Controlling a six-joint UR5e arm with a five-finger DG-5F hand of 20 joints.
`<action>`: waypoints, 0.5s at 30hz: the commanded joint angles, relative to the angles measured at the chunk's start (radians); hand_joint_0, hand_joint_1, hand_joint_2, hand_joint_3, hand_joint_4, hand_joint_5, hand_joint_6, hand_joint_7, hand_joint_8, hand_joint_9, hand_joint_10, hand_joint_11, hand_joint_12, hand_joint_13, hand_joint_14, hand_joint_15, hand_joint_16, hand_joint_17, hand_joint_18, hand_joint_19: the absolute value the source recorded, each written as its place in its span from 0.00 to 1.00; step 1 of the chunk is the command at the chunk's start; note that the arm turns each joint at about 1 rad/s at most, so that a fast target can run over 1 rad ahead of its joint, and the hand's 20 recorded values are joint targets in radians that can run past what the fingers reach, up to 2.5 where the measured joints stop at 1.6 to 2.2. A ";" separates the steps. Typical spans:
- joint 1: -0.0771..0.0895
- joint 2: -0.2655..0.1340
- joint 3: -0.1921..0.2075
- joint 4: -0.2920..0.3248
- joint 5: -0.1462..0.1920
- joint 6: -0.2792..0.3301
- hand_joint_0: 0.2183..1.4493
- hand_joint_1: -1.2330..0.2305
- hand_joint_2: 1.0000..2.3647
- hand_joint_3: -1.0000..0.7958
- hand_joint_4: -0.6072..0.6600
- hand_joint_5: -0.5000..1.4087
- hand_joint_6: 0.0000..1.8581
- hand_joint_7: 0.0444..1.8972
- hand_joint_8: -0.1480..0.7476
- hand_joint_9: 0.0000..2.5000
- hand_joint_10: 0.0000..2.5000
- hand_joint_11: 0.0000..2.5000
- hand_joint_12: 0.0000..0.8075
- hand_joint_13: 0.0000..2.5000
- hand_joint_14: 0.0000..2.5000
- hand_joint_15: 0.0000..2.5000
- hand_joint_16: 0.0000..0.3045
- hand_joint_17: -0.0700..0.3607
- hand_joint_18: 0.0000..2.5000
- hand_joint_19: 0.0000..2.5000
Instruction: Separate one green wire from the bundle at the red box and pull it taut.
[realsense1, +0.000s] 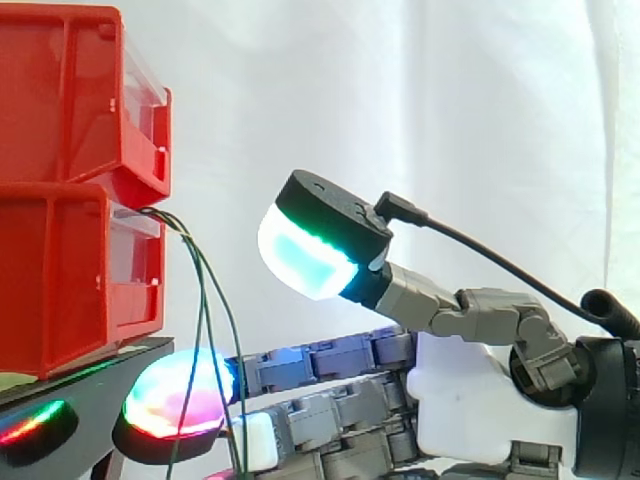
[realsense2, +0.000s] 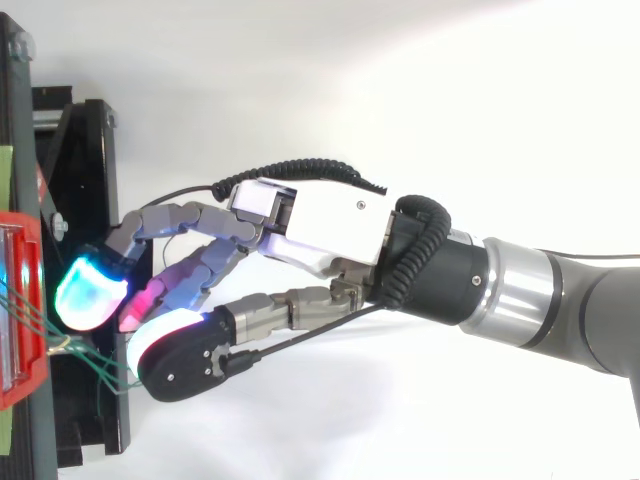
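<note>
The hand (realsense2: 330, 225) is reaching in from the right of the frame toward the stacked red bins (realsense1: 60, 280) at the left. It is standing open and spread: the fingers (realsense1: 330, 360) are extending almost straight toward the black stand (realsense1: 100, 372), and the thumb (realsense1: 310, 250) is raised well apart above them, its pad glowing cyan and green. The bundle of green wires (realsense1: 203, 300) is emerging from the front of the lower bin and hanging down across the fingers near their glowing tips. Whether any finger is touching a wire cannot be determined. A white curtain (realsense1: 450, 120) is hanging behind.
</note>
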 joint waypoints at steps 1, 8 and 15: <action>0.001 0.000 0.000 -0.005 0.001 0.012 0.22 0.47 0.00 0.28 0.67 0.17 0.27 0.41 0.51 0.45 0.01 0.17 0.49 0.33 0.01 0.14 0.18 0.45 0.27 0.15; -0.005 -0.001 0.000 -0.006 0.001 0.029 0.22 0.47 0.00 0.28 0.65 0.17 0.27 0.42 0.49 0.35 0.00 0.17 0.49 0.33 0.01 0.15 0.18 0.46 0.27 0.16; -0.019 -0.003 0.000 -0.003 -0.002 0.011 0.21 0.48 0.00 0.28 0.65 0.17 0.27 0.42 0.48 0.35 0.01 0.17 0.49 0.33 0.01 0.15 0.18 0.45 0.27 0.16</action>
